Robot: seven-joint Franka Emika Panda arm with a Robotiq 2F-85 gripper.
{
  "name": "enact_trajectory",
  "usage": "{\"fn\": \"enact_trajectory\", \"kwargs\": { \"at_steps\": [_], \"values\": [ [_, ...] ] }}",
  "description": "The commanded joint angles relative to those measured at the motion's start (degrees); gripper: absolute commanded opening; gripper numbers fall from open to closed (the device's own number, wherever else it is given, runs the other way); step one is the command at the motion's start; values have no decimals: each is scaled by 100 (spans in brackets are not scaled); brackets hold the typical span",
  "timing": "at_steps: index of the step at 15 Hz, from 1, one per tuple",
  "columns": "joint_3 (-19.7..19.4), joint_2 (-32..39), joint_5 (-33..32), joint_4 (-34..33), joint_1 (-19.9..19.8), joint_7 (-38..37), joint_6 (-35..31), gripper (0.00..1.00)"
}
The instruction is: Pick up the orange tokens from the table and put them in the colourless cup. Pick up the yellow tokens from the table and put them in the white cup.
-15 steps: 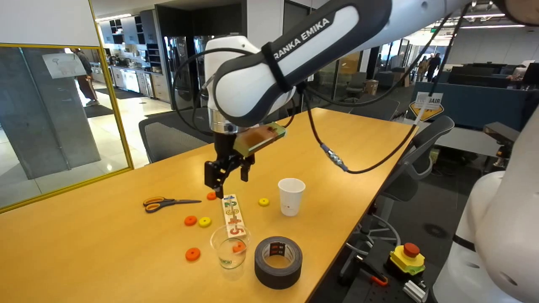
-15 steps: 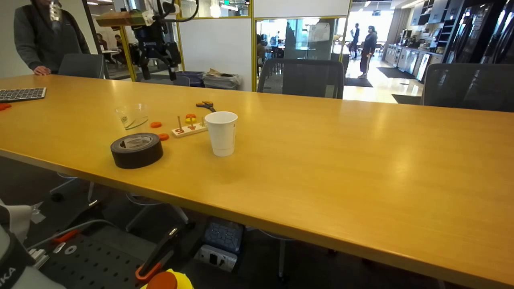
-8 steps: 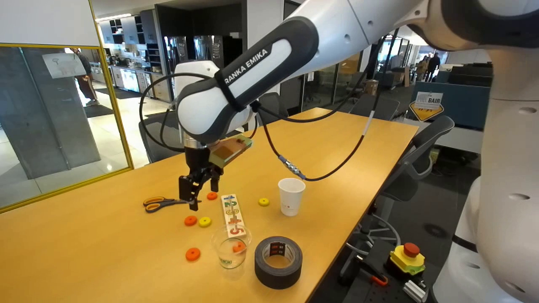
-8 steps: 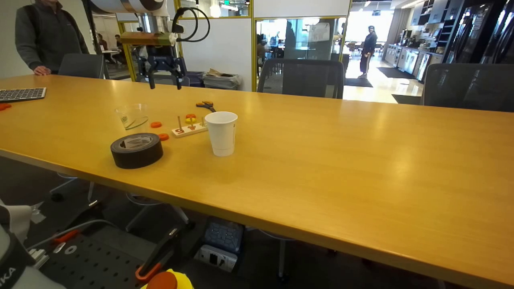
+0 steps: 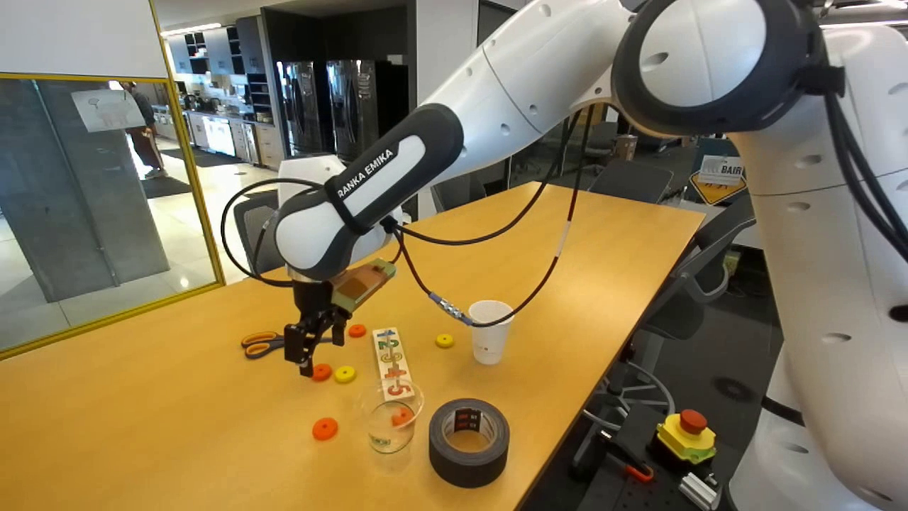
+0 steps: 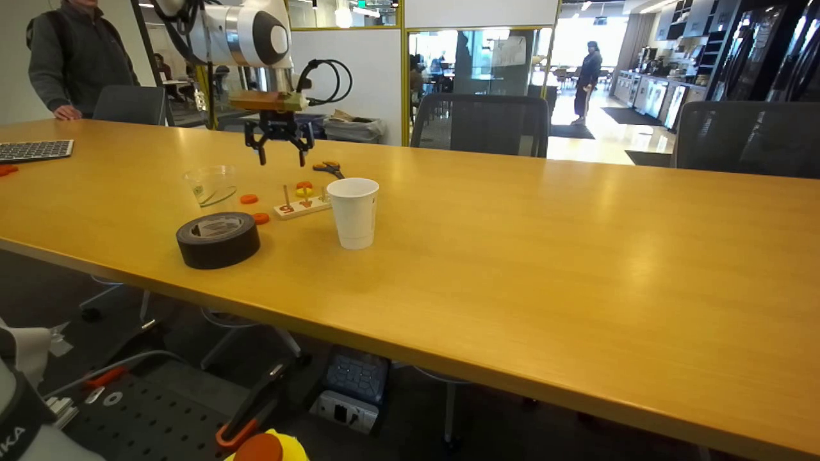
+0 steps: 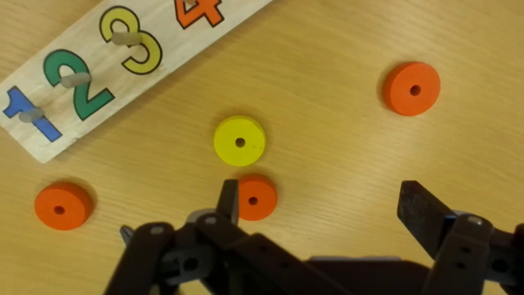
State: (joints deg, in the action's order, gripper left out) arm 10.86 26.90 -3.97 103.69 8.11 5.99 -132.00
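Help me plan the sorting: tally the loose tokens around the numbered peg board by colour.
Orange tokens: 4, one seen through the colourless cup in an exterior view
Yellow tokens: 2
Total: 6, leaving out the orange patch by the keyboard, too unclear to tell

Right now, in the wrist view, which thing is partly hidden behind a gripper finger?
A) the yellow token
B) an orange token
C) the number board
B: a finger of the open gripper covers one edge of an orange token, while the yellow token shows its full round face.
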Motion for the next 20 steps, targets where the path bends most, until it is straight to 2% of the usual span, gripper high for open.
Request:
{"fn": "enact_trajectory", "kwargs": {
  "at_steps": [1,9,20],
  "values": [
    [-154,569,-168,-697,159,121,-3,100],
    [-349,1200,-401,-1353,244,170,45,100],
    [-357,1467,-297,-1624,152,292,240,100]
  ]
}}
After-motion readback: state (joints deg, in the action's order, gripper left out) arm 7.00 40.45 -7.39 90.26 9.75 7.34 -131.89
